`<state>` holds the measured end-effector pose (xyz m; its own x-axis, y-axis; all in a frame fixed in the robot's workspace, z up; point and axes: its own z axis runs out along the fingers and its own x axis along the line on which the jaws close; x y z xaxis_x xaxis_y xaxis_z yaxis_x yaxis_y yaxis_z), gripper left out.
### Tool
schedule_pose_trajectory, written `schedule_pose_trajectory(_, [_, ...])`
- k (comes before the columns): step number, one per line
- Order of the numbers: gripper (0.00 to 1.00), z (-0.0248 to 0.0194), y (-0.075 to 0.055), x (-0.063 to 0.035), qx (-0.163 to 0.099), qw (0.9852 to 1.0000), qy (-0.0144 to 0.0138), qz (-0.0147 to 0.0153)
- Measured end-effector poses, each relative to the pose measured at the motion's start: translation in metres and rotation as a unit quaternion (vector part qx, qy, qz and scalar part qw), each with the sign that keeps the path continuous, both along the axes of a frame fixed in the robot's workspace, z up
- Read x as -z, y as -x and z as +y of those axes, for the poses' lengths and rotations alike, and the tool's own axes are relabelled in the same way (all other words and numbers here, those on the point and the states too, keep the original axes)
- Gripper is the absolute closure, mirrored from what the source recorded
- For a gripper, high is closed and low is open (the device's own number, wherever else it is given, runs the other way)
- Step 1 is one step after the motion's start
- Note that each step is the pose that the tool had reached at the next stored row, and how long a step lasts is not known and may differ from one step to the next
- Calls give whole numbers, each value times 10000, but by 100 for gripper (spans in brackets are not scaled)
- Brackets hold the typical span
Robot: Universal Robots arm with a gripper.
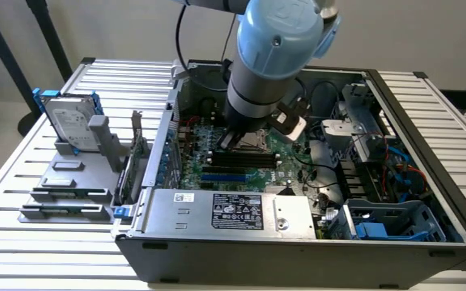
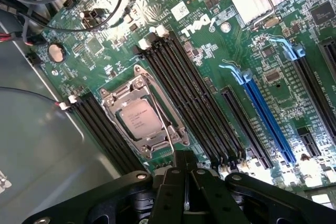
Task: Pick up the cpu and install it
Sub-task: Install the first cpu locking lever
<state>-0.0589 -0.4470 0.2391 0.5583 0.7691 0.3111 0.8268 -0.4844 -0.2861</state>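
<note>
On the exterior view's left a grey rack stands on the slatted table, holding a hard drive in a blue bracket upright at its far end, with small parts lying in the nearer slots. To its right sits the open computer case, and it holds a good deal: a labelled power supply box along the near wall, the green motherboard flat on the floor, black memory slots and a blue card slot, cables and a drive cage with blue clips at the right. The cpu lies seated in its socket on the motherboard, framed by the metal retention bracket, silver top up. The gripper hangs just above the socket with its jaws closed together and nothing between them, the tip near the thin socket lever. The chip looks light, stiff and flat, with a smooth metal top that would probably slip; I judge its underside contacts delicate, so it is best taken by two opposite edges of the rim and kept level, never pressed or twisted.
</note>
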Motion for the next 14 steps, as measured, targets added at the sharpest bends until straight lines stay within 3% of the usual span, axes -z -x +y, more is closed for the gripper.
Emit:
schedule_pose_trajectory(4, [89,9,9,58,0,10000,-7,1])
schedule_pose_trajectory(10, [89,75,35,98,0,10000,-20,0])
schedule_pose_trajectory(14, [89,96,68,158,0,10000,-19,1])
